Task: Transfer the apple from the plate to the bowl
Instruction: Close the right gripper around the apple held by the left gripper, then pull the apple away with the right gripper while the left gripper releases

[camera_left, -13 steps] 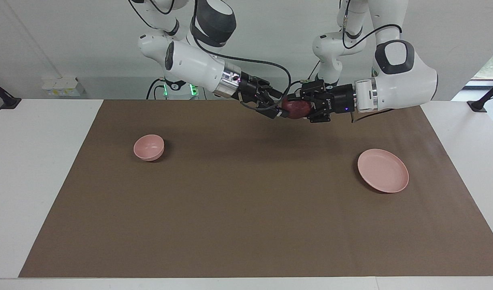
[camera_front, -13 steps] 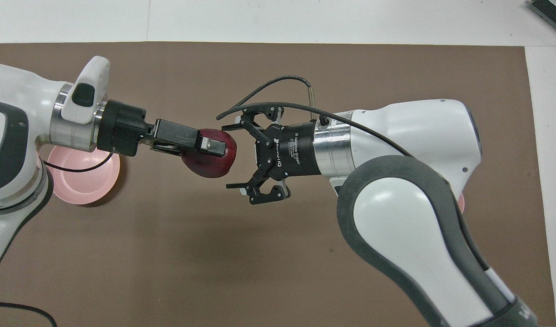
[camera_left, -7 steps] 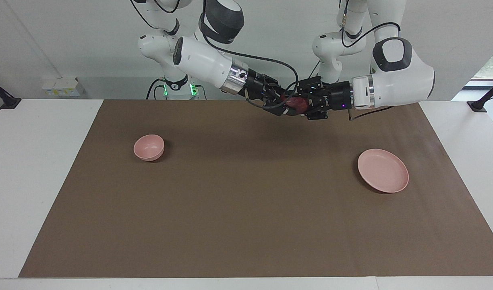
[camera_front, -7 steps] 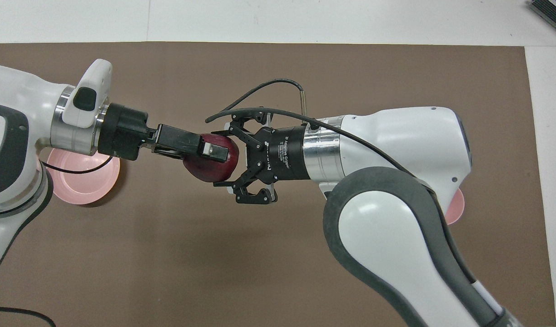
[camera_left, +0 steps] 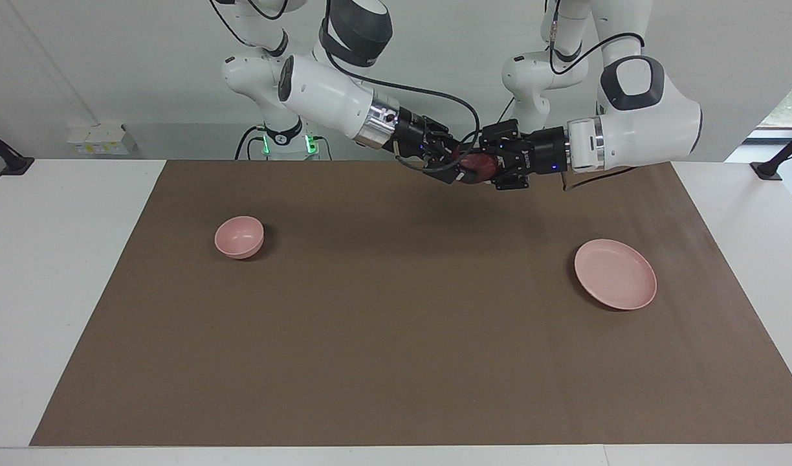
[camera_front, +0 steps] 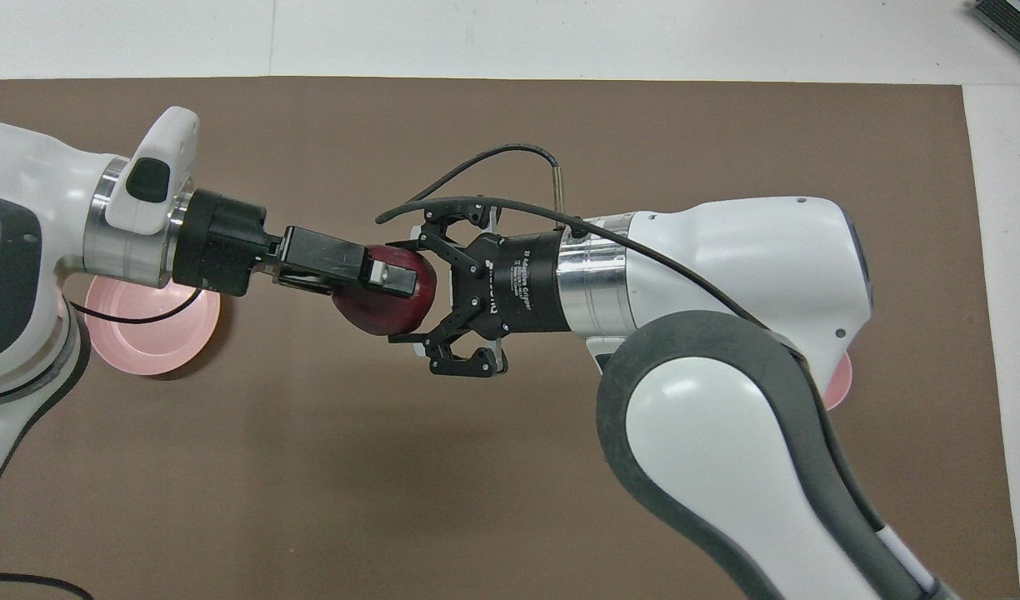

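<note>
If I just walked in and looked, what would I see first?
Two white robot arms meeting in mid-air over the brown mat, both on one dark red apple. The left gripper comes at the apple from one side and the right gripper closes around it from the other. Below them sit a small pink bowl toward the right arm's end of the table and a flat pink plate toward the left arm's end.

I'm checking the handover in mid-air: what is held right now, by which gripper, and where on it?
The apple, up over the mat, sits between both grippers: the left gripper clamps its top and underside, the right gripper closes on its sides.
</note>
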Robot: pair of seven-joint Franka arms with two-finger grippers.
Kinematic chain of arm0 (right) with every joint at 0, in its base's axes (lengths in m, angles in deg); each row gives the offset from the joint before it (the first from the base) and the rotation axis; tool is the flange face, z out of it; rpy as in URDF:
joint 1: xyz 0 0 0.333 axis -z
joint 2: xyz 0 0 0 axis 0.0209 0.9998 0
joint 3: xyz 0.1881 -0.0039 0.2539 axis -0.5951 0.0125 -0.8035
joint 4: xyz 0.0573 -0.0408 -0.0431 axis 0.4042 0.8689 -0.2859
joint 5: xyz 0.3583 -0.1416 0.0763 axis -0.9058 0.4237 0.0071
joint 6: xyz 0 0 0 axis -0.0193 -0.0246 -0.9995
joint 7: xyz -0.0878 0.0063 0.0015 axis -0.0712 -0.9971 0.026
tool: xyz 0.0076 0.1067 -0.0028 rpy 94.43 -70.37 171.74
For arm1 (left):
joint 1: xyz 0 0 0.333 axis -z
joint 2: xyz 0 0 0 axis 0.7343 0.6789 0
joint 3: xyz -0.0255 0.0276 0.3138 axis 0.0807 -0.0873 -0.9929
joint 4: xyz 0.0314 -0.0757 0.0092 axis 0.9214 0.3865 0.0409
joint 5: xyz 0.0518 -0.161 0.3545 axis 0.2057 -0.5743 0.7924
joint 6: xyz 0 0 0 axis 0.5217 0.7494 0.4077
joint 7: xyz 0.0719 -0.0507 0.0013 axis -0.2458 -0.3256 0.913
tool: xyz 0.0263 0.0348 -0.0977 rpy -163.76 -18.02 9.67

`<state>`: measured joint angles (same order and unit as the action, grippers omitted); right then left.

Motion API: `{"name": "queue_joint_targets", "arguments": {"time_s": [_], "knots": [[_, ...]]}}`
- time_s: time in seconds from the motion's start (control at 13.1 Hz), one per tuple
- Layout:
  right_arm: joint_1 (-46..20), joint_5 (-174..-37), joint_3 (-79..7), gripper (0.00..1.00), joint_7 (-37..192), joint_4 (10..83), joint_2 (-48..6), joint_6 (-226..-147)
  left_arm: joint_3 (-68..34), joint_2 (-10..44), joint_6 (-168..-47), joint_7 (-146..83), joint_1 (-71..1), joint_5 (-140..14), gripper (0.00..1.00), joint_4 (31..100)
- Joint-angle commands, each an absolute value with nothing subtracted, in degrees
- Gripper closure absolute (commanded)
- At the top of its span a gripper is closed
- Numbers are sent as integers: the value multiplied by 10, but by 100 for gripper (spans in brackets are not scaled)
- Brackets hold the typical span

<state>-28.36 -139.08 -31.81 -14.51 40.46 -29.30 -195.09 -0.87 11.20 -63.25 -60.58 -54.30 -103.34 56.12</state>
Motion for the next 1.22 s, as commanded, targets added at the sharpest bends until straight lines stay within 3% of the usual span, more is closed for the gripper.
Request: {"name": "queue_joint_targets", "arguments": {"time_s": [0.0,0.38,0.69,1.14], "knots": [[-278,-1381,-317,100,-154,406,-295,-1963,-15,71,-619,-572,-543,-1006,0,575],[-257,-1307,-312,100,-148,404,-307,-1957,-18,64,-619,-564,-559,-980,0,568],[-208,-1236,-310,100,-94,398,-320,-1914,-18,51,-619,-520,-597,-841,0,533],[-137,-1115,-306,100,89,392,-328,-1815,-21,51,-606,-476,-598,-583,0,513]]}}
